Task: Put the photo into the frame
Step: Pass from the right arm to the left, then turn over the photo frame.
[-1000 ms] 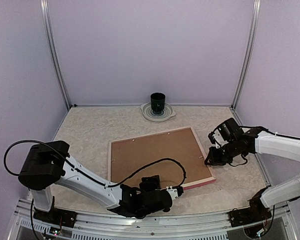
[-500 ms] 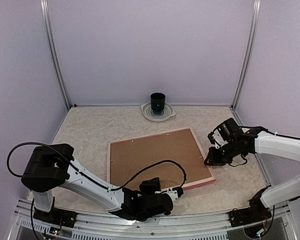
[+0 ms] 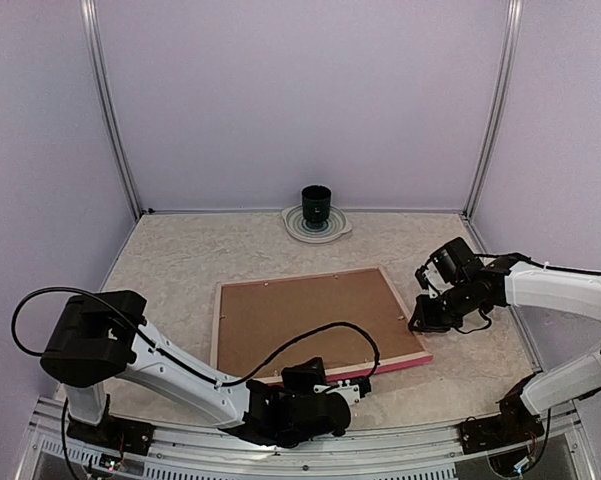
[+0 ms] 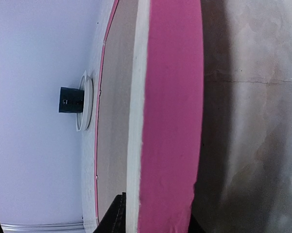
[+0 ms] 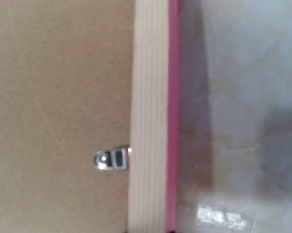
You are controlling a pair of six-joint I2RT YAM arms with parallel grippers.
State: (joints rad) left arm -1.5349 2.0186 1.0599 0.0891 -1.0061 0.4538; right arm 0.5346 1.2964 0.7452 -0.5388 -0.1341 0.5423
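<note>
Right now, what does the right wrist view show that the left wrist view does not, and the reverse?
Only the right wrist view: a small metal clip at the inner edge of the frame. Only the left wrist view: a dark cup on a white plate. Both: the frame's pale wood and pink edge, the brown backing board, the marbled table.

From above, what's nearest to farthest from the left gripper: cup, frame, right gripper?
1. The frame: its front edge is right at the left gripper.
2. The right gripper: by the frame's right side.
3. The cup: far back, middle.
</note>
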